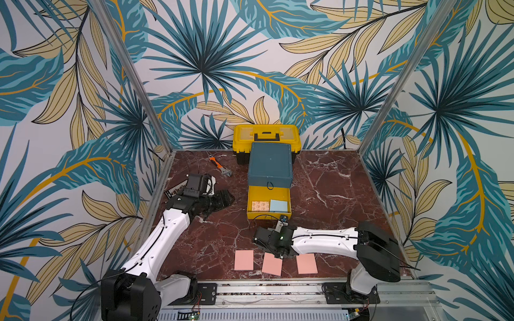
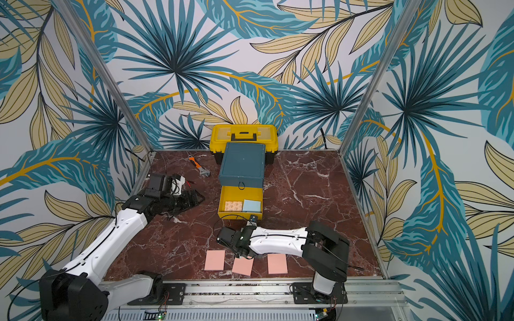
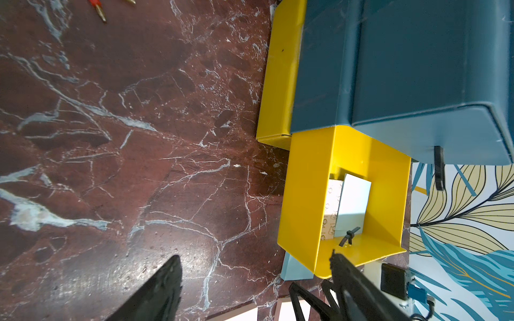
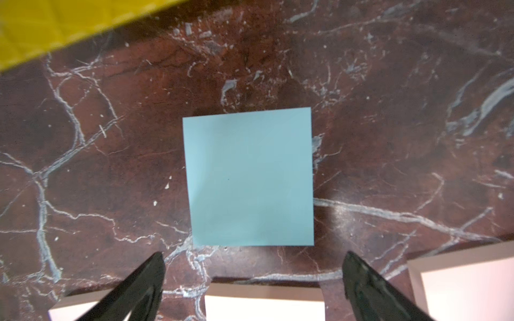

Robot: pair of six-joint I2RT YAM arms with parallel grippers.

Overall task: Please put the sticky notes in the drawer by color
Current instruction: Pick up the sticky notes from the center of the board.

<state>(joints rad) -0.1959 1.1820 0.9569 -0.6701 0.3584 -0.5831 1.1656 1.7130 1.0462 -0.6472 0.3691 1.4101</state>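
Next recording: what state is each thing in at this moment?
teal drawer: shut.
yellow drawer: pulled out.
stowed blue pad: flat inside yellow drawer.
loose blue pad: flat on table, not gripped.
pink pads: three, flat on table.
left gripper: open, empty.
right gripper: open, empty.
toolbox: lid down.

We note the back wall [image 1: 211,69] and both side walls [image 1: 41,139] [image 1: 459,111] papered in one tropical print: teal fronds, tan leaves, ochre stems on off-white. Two aluminium posts [image 1: 133,75] [image 1: 400,80] mark the back corners. The desk [image 1: 333,194] is dark red marble-look, white-veined and glossy. We see a slotted aluminium rail [image 1: 264,290] along its near edge.
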